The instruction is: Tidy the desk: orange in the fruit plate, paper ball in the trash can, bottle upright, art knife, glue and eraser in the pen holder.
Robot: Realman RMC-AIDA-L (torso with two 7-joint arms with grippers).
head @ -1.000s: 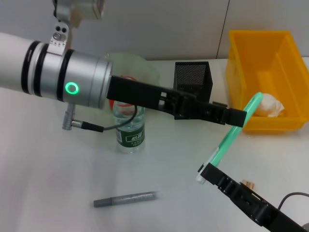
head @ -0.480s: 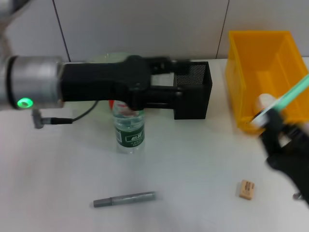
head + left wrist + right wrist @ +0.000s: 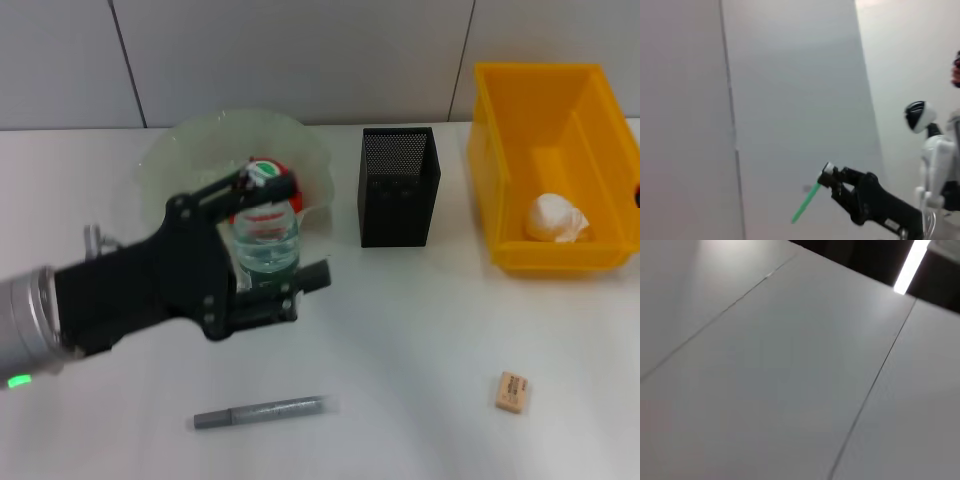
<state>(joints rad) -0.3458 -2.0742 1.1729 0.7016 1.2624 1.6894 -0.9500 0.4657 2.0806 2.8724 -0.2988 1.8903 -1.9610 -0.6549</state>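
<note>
Standing upright: ribbed clear-plastic bottle (image 3: pixel 266 245), matte-black left gripper (image 3: pixel 262 262) beside

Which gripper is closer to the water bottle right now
Left. The left gripper is right at the water bottle, in front of it; the right gripper is out of the head view, holding a green stick.

White desk (image 3: pixel 420 330) carried all items. Clear fruit plate (image 3: pixel 175 160) sat at rear left. Bottle (image 3: pixel 266 245) stood upright at plate's front edge, partly masked by arm. Black mesh pen holder (image 3: pixel 399 187) stood at rear centre. Yellow trash can (image 3: pixel 552 160) sat at rear right, just right of pen holder. Grey art knife (image 3: pixel 260 411) lay flat at front, left of centre. Eraser (image 3: pixel 511 392) lay at front right, well apart from knife.
</note>
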